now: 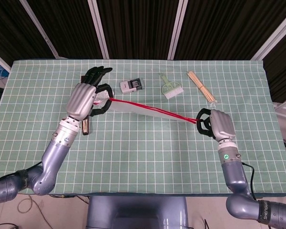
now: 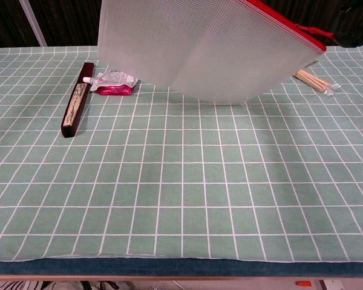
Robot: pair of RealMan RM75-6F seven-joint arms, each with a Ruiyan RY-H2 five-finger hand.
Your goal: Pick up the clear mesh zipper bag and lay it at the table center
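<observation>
A translucent white mesh zipper bag edged with a red zipper strip hangs over a desk covered in pale green cloth ruled with a white grid. Silver-grey hands with black fingers, left hand and right hand, frame it. A dark maroon case, a pink-and-silver pouch, a pale green brush and tan sticks lie around.
</observation>
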